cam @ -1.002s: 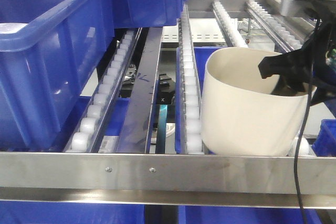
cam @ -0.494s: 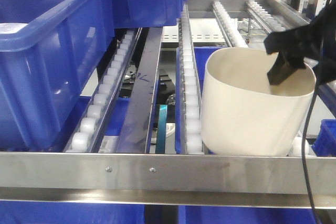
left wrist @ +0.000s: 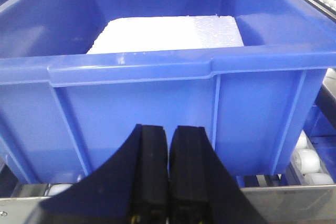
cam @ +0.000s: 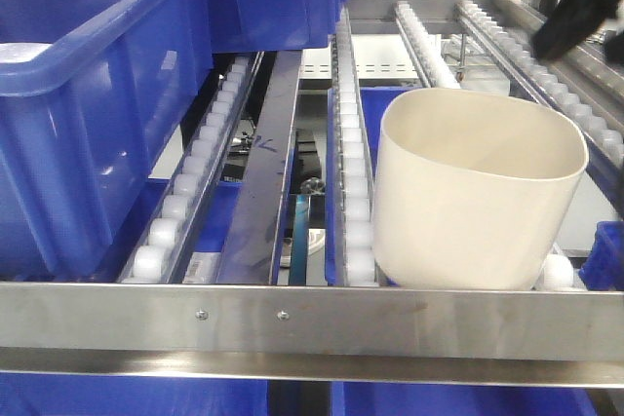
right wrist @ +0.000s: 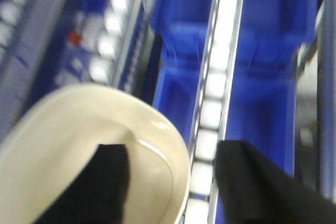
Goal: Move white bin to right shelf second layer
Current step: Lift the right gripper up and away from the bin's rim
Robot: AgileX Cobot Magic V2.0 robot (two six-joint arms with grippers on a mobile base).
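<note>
Roller tracks of the right shelf second layer (cam: 349, 158) carry the white bin (cam: 468, 197); right claw (right wrist: 170, 182) hovers above its rim, spread open, blurred; left claw (left wrist: 168, 174) closed.

Steel roller-track shelf level (cam: 292, 314): cream-white rounded-square plastic bin (cam: 468, 202) is carried below the right gripper's fingers (cam: 570, 17); large blue rectangular plastic crate (cam: 88, 114) is carried well apart.
</note>
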